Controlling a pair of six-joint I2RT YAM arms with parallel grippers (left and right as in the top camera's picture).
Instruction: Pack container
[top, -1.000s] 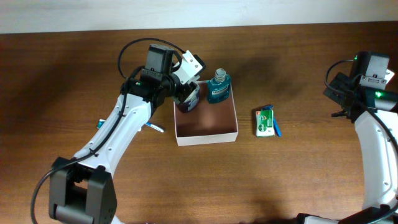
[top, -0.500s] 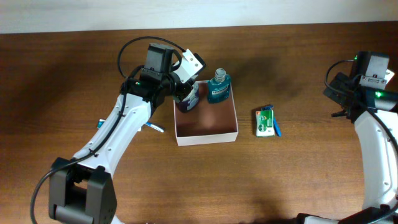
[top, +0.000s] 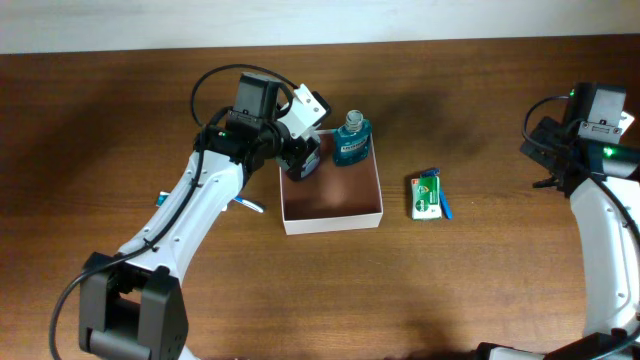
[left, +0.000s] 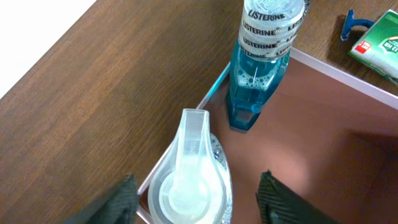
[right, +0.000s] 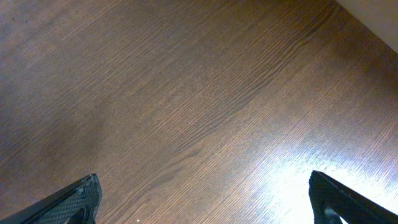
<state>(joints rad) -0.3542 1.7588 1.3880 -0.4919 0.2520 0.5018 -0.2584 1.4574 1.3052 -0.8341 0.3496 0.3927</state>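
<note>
Container (top: 340, 190) near green packet (top: 426, 196)

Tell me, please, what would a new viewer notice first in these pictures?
The white container with its reddish-brown inside sits mid-table, a blue Listerine bottle upright by its far wall. The left arm reaches over its far-left corner, jaws open on either side of a clear-capped bottle. A green packet lies on the table to its right.

Wooden table (top: 480, 300) (dark brown, grained); a pale strip (top: 300, 20) along its far edge.
</note>
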